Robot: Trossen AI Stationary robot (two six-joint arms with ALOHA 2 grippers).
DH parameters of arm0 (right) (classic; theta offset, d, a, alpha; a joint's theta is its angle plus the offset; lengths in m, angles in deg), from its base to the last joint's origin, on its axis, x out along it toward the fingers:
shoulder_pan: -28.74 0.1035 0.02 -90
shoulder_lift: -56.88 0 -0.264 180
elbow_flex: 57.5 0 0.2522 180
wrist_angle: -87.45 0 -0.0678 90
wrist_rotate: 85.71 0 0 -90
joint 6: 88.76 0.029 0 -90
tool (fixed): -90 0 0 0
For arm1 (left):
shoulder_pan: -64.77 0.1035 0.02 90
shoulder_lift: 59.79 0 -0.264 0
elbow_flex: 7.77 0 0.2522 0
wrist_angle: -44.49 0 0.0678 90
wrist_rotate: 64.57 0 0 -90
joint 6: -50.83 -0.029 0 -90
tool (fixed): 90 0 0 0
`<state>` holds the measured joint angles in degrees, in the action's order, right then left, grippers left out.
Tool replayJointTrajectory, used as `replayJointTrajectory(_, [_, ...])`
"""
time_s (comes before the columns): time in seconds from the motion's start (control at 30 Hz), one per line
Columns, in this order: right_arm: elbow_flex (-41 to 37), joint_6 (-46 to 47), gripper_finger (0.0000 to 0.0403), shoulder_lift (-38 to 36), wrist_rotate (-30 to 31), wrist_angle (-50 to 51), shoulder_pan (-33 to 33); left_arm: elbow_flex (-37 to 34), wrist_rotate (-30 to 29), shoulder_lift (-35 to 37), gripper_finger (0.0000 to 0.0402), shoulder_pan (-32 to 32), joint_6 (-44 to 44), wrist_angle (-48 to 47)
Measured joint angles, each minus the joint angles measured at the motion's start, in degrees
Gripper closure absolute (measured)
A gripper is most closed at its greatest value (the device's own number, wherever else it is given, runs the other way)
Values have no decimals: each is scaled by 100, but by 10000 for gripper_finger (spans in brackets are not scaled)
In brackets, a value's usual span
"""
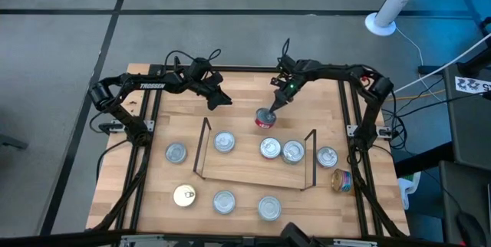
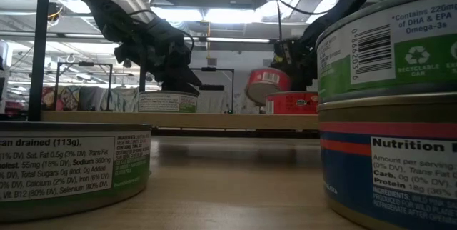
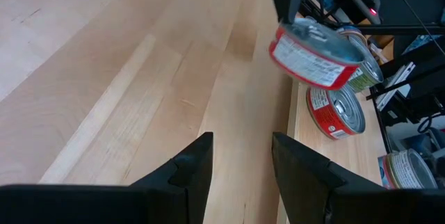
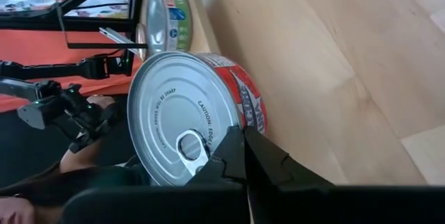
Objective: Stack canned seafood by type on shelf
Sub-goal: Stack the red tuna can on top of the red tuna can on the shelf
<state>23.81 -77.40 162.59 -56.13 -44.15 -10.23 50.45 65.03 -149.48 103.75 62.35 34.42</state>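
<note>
My right gripper point(image 1: 271, 109) is shut on a red-labelled, silver-topped tin point(image 1: 265, 116) just beyond the far edge of the shelf point(image 1: 253, 172). The shelf is a light-wood board with black wire uprights. The tin hangs tilted in the low view point(image 2: 268, 86). Three silver-topped tins point(image 1: 224, 141) point(image 1: 270, 148) point(image 1: 293, 152) rest flat on the shelf board. One of them has a red label point(image 3: 337, 109). My left gripper point(image 1: 221, 99) is open and empty above the bare tabletop, to the left of the held tin. My right gripper pinches the red tin at the rim of its silver top point(image 4: 208, 158), next to the pull tab. The fingers point(image 4: 240, 151) come from above and slant down. The tin is lifted clear of the table and tilted, its red side wall point(image 3: 313, 60) facing my left gripper.
Loose tins lie on the table around the shelf: one to its left point(image 1: 176, 153), one to its right point(image 1: 327, 156), three along the near side point(image 1: 184, 195) point(image 1: 224, 201) point(image 1: 270, 207), one of them gold-topped. A colourful tin point(image 1: 342, 179) lies on its side at the right.
</note>
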Motion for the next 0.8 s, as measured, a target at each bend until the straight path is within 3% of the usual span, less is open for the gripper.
replayJointTrajectory(0.17, [2,-30,403,-384,289,139,135,0,0,-2,259,0,-1,0])
replayJointTrajectory(0.4, [3,-151,403,-789,849,663,805,1,-2,-2,259,0,1,-1])
replayJointTrajectory(0.8, [2,-88,403,-914,1464,755,1894,1,-2,-2,259,0,32,-1])
